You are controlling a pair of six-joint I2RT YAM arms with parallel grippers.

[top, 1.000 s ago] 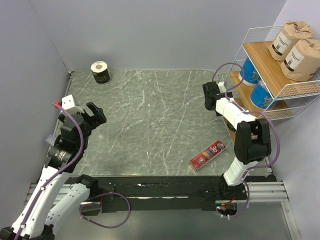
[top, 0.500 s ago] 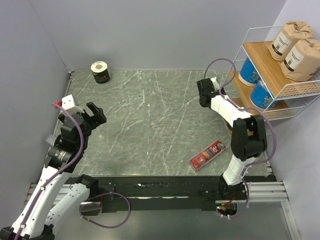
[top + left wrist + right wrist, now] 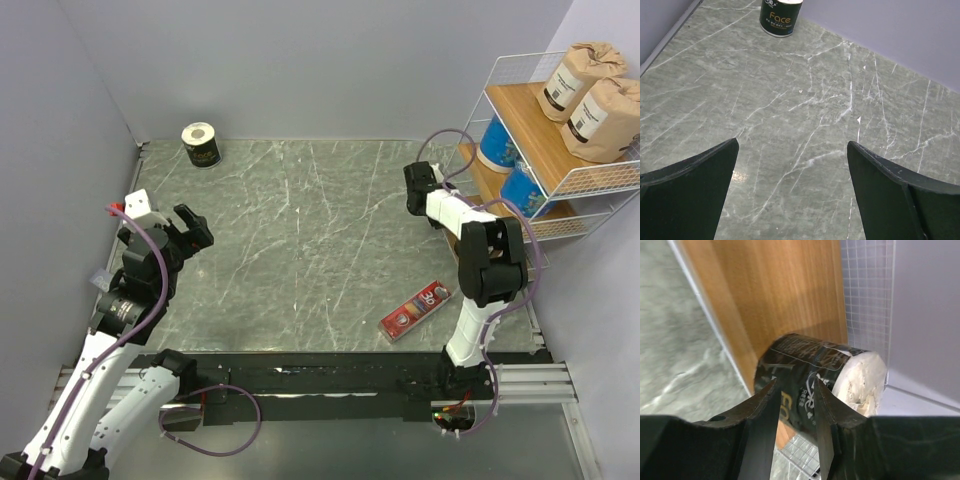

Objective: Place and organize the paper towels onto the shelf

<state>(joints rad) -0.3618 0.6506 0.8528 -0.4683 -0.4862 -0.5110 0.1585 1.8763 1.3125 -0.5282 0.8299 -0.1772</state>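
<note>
Right gripper (image 3: 795, 389) has its fingers drawn together with nothing between them, and it sits just short of a black roll (image 3: 805, 371). The roll is glossy printed wrap with a soft, fluffy white end, and it rests at the edge of a smooth wooden tier (image 3: 770, 295) with fine white wire mesh (image 3: 865, 290) behind. The grey marble-look table (image 3: 300, 230) runs right beside that board, so this looks like the lowest tier of the shelf (image 3: 520, 70).

The sorting goes by colour: crinkled brown kraft rolls (image 3: 575, 78) on top, blue rolls (image 3: 497, 145) in the middle.

Left gripper (image 3: 792, 145) hangs with its fingers wide apart, aimed at the second black roll (image 3: 781, 17), upright in the far corner and well apart from it. That one looks like the last to place. The flat red box (image 3: 416, 310) lies aside.
</note>
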